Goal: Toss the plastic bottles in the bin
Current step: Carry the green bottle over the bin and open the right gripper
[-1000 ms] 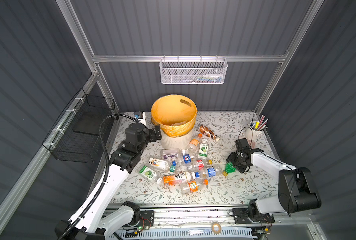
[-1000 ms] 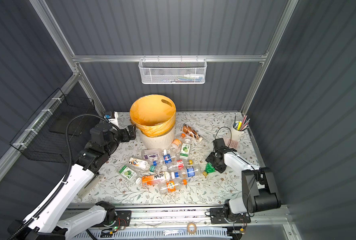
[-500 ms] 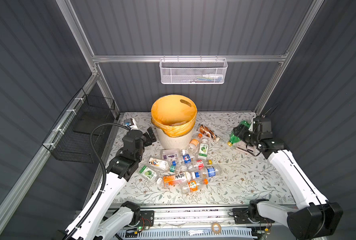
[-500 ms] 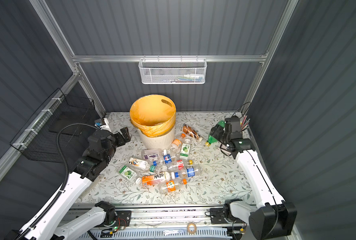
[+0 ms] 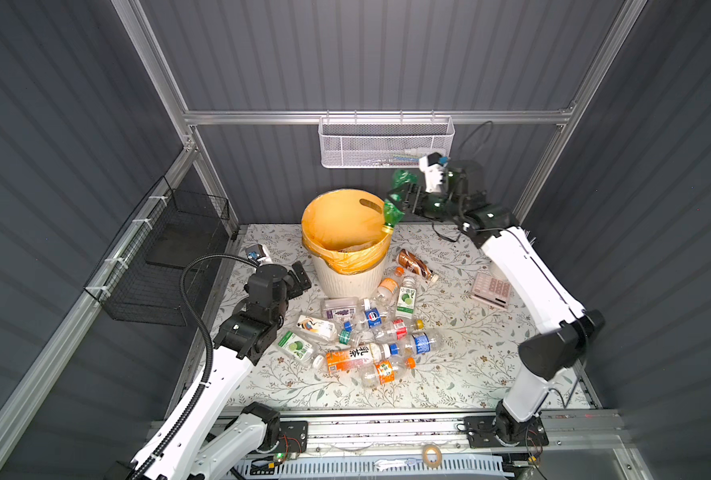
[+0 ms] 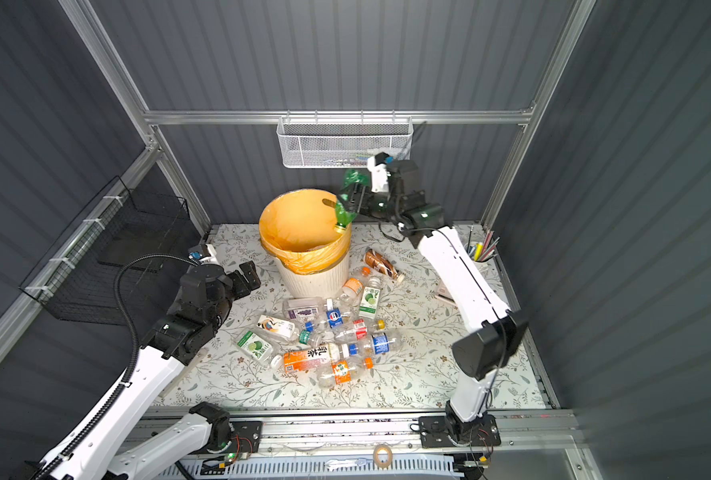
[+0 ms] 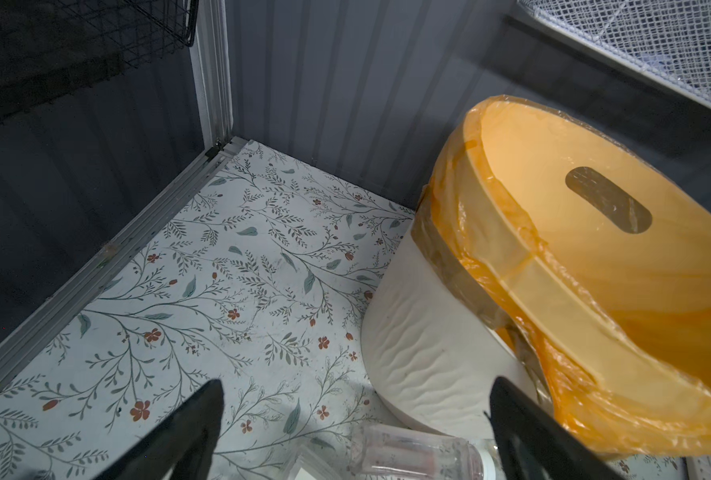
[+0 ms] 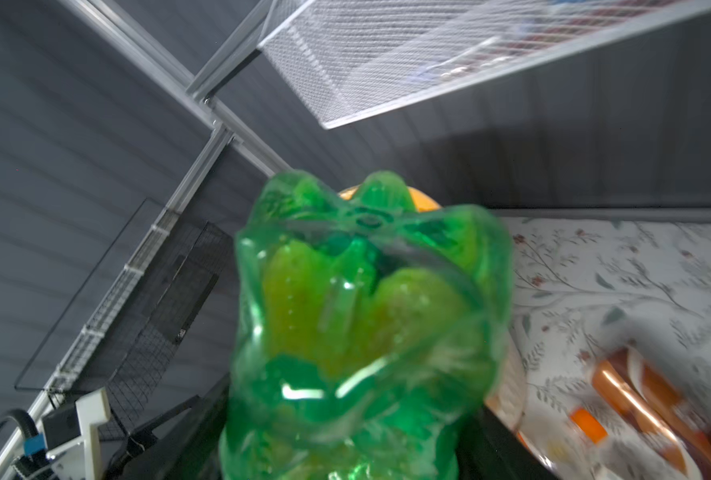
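Note:
A crumpled green bottle (image 5: 394, 212) (image 6: 345, 214) hangs cap down over the right rim of the bin (image 5: 345, 282) (image 6: 312, 284). My right gripper (image 5: 405, 196) (image 6: 355, 194) is raised beside the bin and shut on this bottle. In the right wrist view the bottle's base (image 8: 366, 311) fills the space between the jaws. Several plastic bottles (image 5: 366, 332) (image 6: 328, 328) lie in a heap in front of the bin, and a brown one (image 5: 414, 262) lies to its right. My left gripper (image 5: 297, 277) (image 7: 358, 390) stands open and empty, raised at the bin's left, over a clear bottle (image 7: 416, 455).
A pink-keyed calculator (image 5: 491, 289) and a cup of pens (image 6: 480, 251) sit at the right edge of the table. A white mesh basket (image 5: 387, 143) hangs on the back wall just above my right gripper. A black wire basket (image 5: 166, 257) hangs on the left wall.
My right arm has carried the green bottle from the table's right side up and left to the bin's rim. My left arm has drawn back a little from the bin.

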Tool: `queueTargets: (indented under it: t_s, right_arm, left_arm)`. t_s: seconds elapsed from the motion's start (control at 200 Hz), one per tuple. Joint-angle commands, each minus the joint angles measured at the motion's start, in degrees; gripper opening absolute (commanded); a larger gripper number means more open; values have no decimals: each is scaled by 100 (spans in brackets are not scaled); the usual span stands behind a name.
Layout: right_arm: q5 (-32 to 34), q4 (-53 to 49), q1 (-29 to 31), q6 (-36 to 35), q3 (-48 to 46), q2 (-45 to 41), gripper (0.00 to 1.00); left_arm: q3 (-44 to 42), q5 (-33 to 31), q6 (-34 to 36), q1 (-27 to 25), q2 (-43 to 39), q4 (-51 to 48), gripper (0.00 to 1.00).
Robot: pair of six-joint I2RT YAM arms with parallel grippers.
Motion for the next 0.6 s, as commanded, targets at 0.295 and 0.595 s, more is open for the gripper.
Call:
queueTargets:
  t_s: [0.295,0.595]
  right_arm:
    - [1856,-371,-91,-1042,-723,-1022,99]
    - [1999,-178,-992,-1502,-3392,-1741,99]
  left_arm:
    - [8,27,-89,8,-21,-197,100]
    - [-30,85,-195,-1,91,-232,99]
